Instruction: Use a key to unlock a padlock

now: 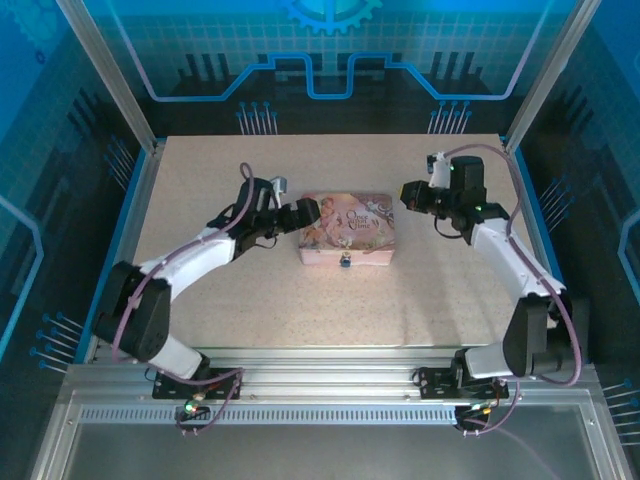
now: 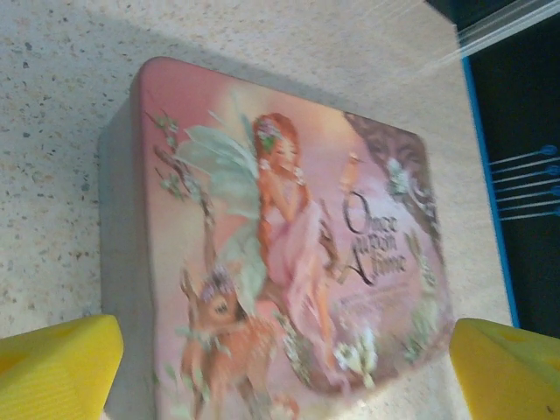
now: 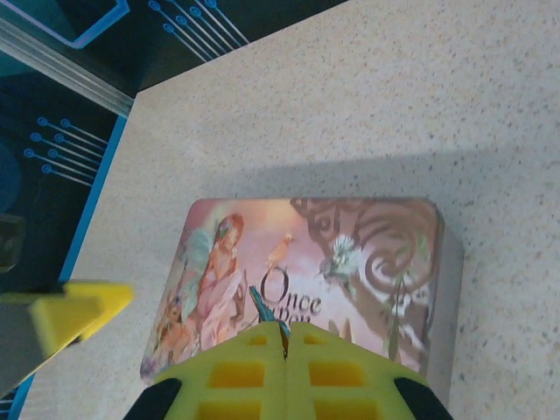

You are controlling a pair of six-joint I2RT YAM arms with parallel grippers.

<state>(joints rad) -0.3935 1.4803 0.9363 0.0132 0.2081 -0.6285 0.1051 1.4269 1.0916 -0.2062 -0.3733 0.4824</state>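
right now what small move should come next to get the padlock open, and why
Probably bring the right gripper, shut on a small bluish key, down toward the tiny dark-and-silvery padlock on the near wall of the flat pink illustrated box: it hovers by the box's right end, the open left gripper at its left.

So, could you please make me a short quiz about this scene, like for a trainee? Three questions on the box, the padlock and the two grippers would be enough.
1. True or false: the left gripper has its jaws wide open.
2. Where is the padlock? A: on the near side wall of the pink box. B: on top of the lid. C: lying loose, apart from the box.
3. Fill in: the right gripper is shut on a thin ___.
Key: 1 true; 2 A; 3 key.
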